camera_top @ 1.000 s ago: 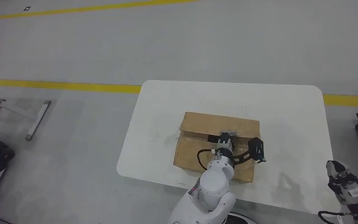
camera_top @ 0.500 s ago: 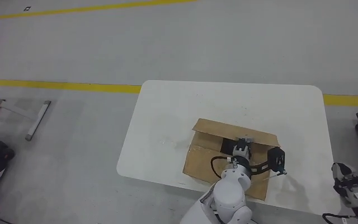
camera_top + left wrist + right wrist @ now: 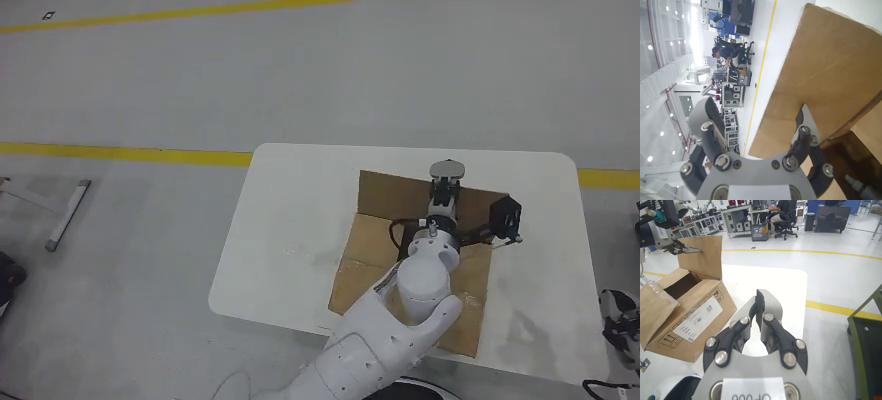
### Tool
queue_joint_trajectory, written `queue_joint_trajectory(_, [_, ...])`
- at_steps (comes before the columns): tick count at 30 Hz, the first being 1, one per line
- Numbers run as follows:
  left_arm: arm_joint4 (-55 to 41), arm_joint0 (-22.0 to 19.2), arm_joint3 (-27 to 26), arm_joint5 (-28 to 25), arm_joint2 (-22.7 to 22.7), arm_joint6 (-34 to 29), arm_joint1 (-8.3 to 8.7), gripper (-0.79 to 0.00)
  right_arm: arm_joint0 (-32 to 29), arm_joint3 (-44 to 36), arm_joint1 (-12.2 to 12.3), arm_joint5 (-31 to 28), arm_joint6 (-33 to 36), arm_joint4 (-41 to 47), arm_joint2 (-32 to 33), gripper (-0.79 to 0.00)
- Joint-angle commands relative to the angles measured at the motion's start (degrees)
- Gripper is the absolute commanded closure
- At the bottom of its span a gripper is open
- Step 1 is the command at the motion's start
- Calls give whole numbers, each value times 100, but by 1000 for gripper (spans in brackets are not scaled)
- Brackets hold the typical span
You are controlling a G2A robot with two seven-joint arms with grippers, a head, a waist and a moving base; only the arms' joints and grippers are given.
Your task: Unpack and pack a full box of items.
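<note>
Over the last second the box slid and turned on the desk, and its far flap went from flat to upright. My left fingers are spread, with the flap's edge between them and one finger touching its face. My right fingers are pressed together and empty, well apart from the box. I judge that side open, but the taped flap still needs to be moved before unpacking can start.

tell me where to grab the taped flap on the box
Likely its free edge beside the dark opening, coming from above the opening. The taped flap slopes up from its fold, so that edge looks lifted off the box, leaving room underneath.
</note>
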Motion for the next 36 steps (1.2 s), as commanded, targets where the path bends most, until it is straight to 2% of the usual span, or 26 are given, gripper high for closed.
queue_joint_trajectory(1, [-54,-214,460,55,61,9,-94,-785,19,12,-1,3,20,8,26,0])
queue_joint_trajectory(5, [-83,-503,1089,-23,217,-47,-265,-785,45,38,-4,6,74,24,62,0])
queue_joint_trajectory(10, [-152,-696,1594,-50,336,-136,-450,-785,73,15,-10,14,135,35,81,0])
queue_joint_trajectory(14, [-194,-787,1621,90,314,-107,-543,-785,106,14,-14,19,175,52,100,0])
queue_joint_trajectory(17, [-321,-757,1364,170,187,-114,-570,-785,137,12,-18,18,201,53,89,0])
queue_joint_trajectory(20, [-367,-626,882,181,8,-195,-547,-785,186,-6,-20,20,242,44,67,0])
queue_joint_trajectory(22, [-410,-392,359,288,-156,-230,-501,-785,222,-60,-17,22,276,-5,77,0])
queue_joint_trajectory(24, [-260,-111,-211,74,-276,-282,-418,-785,252,-121,-16,19,301,-30,87,0])
queue_joint_trajectory(30, [-68,1190,-2173,-787,-813,-391,-114,-785,390,-187,-6,-49,406,-73,75,0])
queue_joint_trajectory(33, [-315,1942,-2987,-1369,-1053,-391,10,-785,469,-256,3,-109,461,-166,29,0])
queue_joint_trajectory(36, [-524,2509,-3671,-1873,-1275,-406,189,-785,579,-329,15,-147,518,-258,8,0])
